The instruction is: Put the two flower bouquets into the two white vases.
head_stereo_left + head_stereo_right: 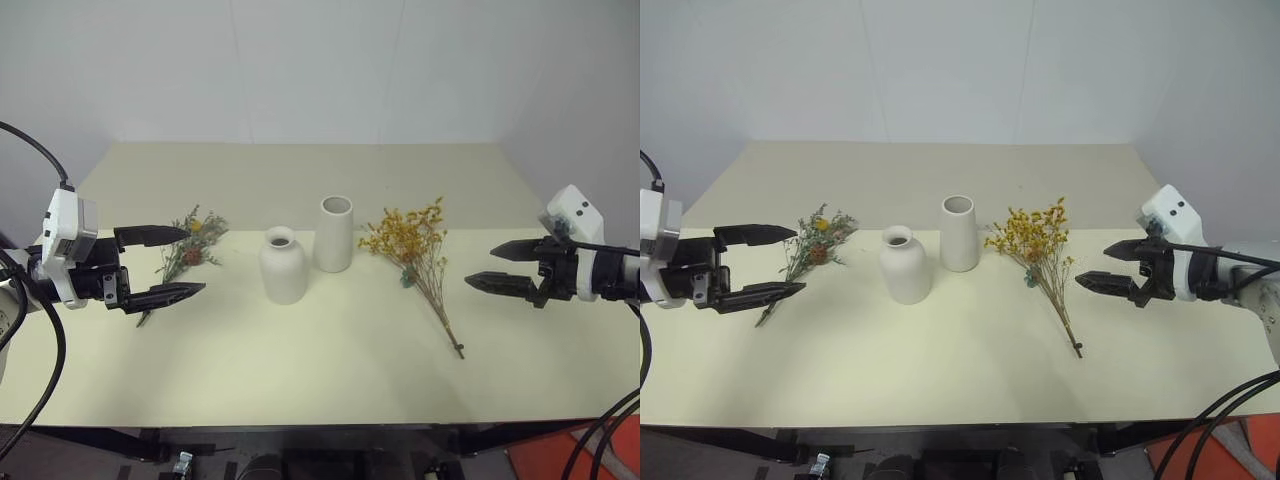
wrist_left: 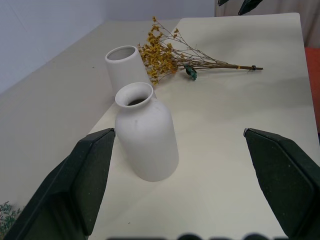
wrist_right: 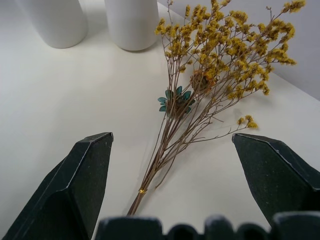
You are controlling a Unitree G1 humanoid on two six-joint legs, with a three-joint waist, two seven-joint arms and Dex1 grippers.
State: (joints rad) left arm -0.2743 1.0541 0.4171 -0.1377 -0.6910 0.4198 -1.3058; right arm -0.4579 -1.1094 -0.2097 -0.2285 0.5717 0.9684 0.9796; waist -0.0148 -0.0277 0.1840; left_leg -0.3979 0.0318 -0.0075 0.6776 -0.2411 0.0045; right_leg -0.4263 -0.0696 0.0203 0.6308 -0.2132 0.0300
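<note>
Two white vases stand mid-table: a bottle-shaped vase (image 1: 283,265) and, behind and to its right, a tall cylinder vase (image 1: 335,233). A bushy yellow-orange bouquet (image 1: 412,243) lies flat to the right of them, its thin brown stems (image 3: 165,155) pointing toward the table's near right. A smaller greenish bouquet (image 1: 189,248) lies to the left. My left gripper (image 1: 172,263) hovers open just in front of the greenish bouquet, holding nothing. My right gripper (image 1: 492,266) hangs open to the right of the yellow bouquet, also holding nothing.
The cream table (image 1: 300,370) runs back to a white wall. Its front edge is near the bottom of the view. Black cables (image 1: 600,430) hang at the near right, and an orange-red patch of floor (image 1: 575,455) shows past the table's corner.
</note>
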